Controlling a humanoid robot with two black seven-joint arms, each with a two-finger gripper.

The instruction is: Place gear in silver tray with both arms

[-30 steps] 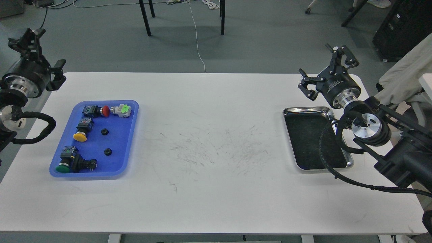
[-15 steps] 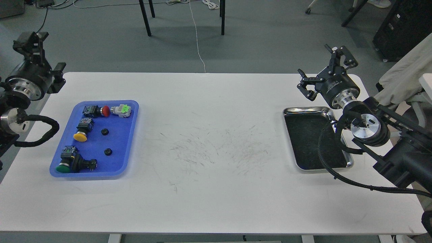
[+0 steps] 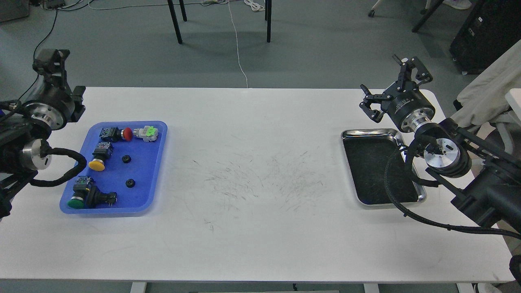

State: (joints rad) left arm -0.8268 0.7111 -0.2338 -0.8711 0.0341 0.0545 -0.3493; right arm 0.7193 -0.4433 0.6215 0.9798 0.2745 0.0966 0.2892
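Note:
Two small black gears lie in the blue plastic tray at the table's left. The silver tray sits at the right with nothing on its dark bottom. My left gripper hangs over the table's far left corner, just beyond the blue tray, its fingers spread and empty. My right gripper is open and empty above the table, just behind the silver tray's far edge. My right arm's cable crosses the silver tray's right side.
The blue tray also holds push-button switches with red, yellow and green caps and a green-and-white part. The white table is scuffed in the middle. Chair legs and cables are on the floor beyond.
My left arm has swung to the right and in over the table's left corner, closer to the blue tray. My right arm has barely moved. The gears lie as before.

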